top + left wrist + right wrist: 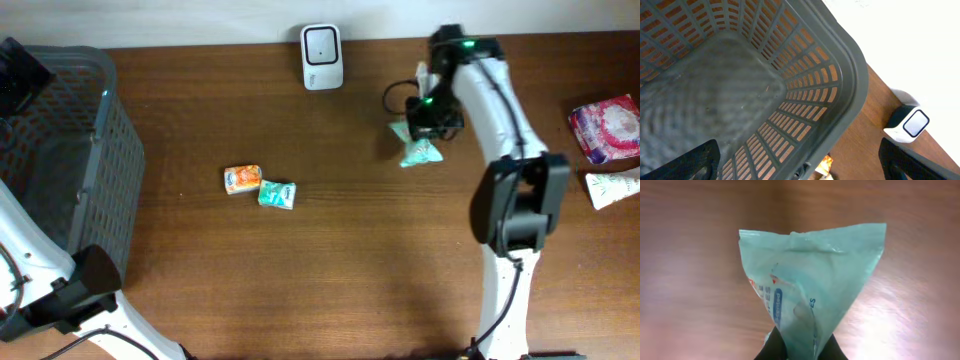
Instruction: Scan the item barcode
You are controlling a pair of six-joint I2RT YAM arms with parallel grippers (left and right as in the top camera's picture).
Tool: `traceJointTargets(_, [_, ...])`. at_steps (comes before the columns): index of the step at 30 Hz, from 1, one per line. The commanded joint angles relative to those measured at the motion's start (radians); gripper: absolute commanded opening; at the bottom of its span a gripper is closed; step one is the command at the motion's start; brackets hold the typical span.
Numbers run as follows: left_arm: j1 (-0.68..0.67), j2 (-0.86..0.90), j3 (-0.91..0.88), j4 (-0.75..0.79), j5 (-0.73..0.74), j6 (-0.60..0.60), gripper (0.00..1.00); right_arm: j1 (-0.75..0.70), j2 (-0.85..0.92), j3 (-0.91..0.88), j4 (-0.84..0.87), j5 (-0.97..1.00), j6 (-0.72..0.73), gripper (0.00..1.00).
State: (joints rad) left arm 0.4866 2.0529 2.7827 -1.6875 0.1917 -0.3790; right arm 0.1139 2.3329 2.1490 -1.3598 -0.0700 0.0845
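Overhead, the right end effector sits in the upper right of the frame with a teal packet at its tip. It is to the right of the white scanner at top centre. Whether the packet touches the wooden counter cannot be told. The right wrist view alone shows the grip: two dark fingers pinch the packet's lower corner, its blurred print facing the lens. The left wrist view shows the left end effector spread wide above the grey basket. The overhead view shows an orange packet just beside a green packet mid-frame, and a pink packet and a white packet at the right edge.
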Motion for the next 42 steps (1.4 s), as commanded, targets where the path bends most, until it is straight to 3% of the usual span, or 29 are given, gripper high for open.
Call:
traceJointTargets(1, [0.001, -0.011, 0.01, 0.0, 0.003, -0.002, 0.99, 0.158, -0.013, -0.05, -0.009, 0.714, 0.251, 0.04])
traceJointTargets(4, [0.001, -0.011, 0.01, 0.0, 0.003, -0.002, 0.99, 0.255, 0.033, -0.156, 0.047, 0.747, 0.258, 0.04])
traceJointTargets(8, [0.001, -0.011, 0.01, 0.0, 0.003, -0.002, 0.99, 0.371, 0.048, -0.157, 0.113, 0.586, 0.257, 0.13])
traceJointTargets(9, [0.001, -0.011, 0.01, 0.0, 0.003, -0.002, 0.99, 0.391, 0.054, -0.157, 0.129, 0.557, 0.257, 0.19])
traceJointTargets(10, [0.001, -0.011, 0.01, 0.0, 0.003, -0.002, 0.99, 0.42, 0.062, -0.157, 0.14, 0.531, 0.257, 0.35])
traceJointTargets(13, [0.001, -0.011, 0.01, 0.0, 0.003, -0.002, 0.99, 0.509, 0.064, -0.156, 0.145, 0.513, 0.257, 0.48])
traceJointTargets(14, [0.001, -0.011, 0.01, 0.0, 0.003, -0.002, 0.99, 0.533, 0.064, -0.156, 0.145, 0.514, 0.257, 0.47])
traceJointTargets(15, [0.001, -0.011, 0.01, 0.0, 0.003, -0.002, 0.99, 0.563, 0.064, -0.156, 0.146, 0.528, 0.256, 0.37])
traceJointTargets(16, [0.001, -0.011, 0.01, 0.0, 0.003, -0.002, 0.99, 0.581, 0.064, -0.156, 0.142, 0.592, 0.256, 0.36])
traceJointTargets(19, [0.001, -0.011, 0.01, 0.0, 0.003, -0.002, 0.99, 0.567, 0.063, -0.153, 0.08, 0.777, 0.243, 0.57])
traceJointTargets(21, [0.001, -0.011, 0.01, 0.0, 0.003, -0.002, 0.99, 0.537, 0.058, -0.103, 0.056, 0.651, 0.242, 0.58])
traceJointTargets(23, [0.001, -0.011, 0.01, 0.0, 0.003, -0.002, 0.99, 0.481, 0.029, 0.01, 0.039, 0.418, 0.194, 0.65])
traceJointTargets(24, [0.001, -0.011, 0.01, 0.0, 0.003, -0.002, 0.99, 0.452, 0.029, 0.075, 0.027, 0.241, 0.044, 0.65])
traceJointTargets(25, [0.001, -0.011, 0.01, 0.0, 0.003, -0.002, 0.99, 0.446, 0.029, 0.08, 0.027, 0.203, -0.007, 0.65])
traceJointTargets(28, [0.001, -0.011, 0.01, 0.0, 0.003, -0.002, 0.99, 0.496, 0.031, 0.042, 0.016, 0.315, -0.01, 0.65])
traceJointTargets(35, [0.001, -0.011, 0.01, 0.0, 0.003, -0.002, 0.99, 0.606, 0.032, -0.221, 0.224, 0.7, 0.032, 0.65])
traceJointTargets(39, [0.001, -0.011, 0.01, 0.0, 0.003, -0.002, 0.99, 0.579, 0.035, -0.325, 0.306, 0.715, 0.027, 0.64])
traceJointTargets(40, [0.001, -0.011, 0.01, 0.0, 0.003, -0.002, 0.99, 0.568, 0.035, -0.343, 0.325, 0.714, 0.027, 0.51])
traceJointTargets(42, [0.001, -0.011, 0.01, 0.0, 0.003, -0.002, 0.99, 0.546, 0.035, -0.351, 0.329, 0.697, 0.028, 0.16])
